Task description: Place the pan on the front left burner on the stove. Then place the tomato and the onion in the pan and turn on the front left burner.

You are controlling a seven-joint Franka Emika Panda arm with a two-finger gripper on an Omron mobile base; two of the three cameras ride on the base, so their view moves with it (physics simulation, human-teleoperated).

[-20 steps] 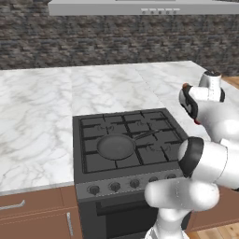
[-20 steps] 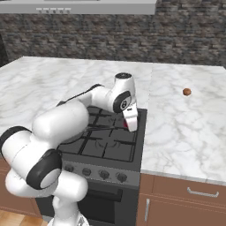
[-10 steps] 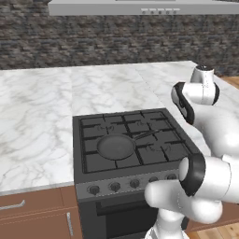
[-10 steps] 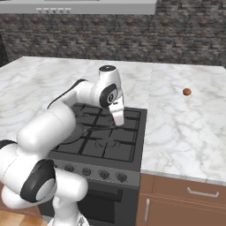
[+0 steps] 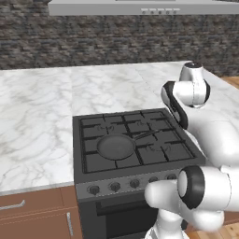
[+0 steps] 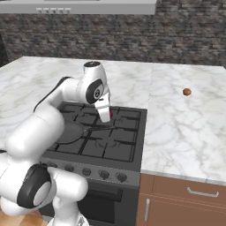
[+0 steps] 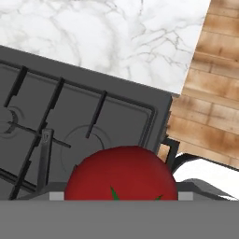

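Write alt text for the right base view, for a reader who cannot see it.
A white robot arm reaches over a dark stove, its gripper holding a red tomato above the grates. A dark pan sits on the front left burner, and a small brown onion lies on the marble counter to the right.

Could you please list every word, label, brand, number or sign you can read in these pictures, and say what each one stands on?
None: no readable text appears anywhere.
The stove knobs carry no legible markings.
The range hood buttons are too small and blurred to show any sign.
The pan, the tomato, the onion and the marble counter bear no labels.
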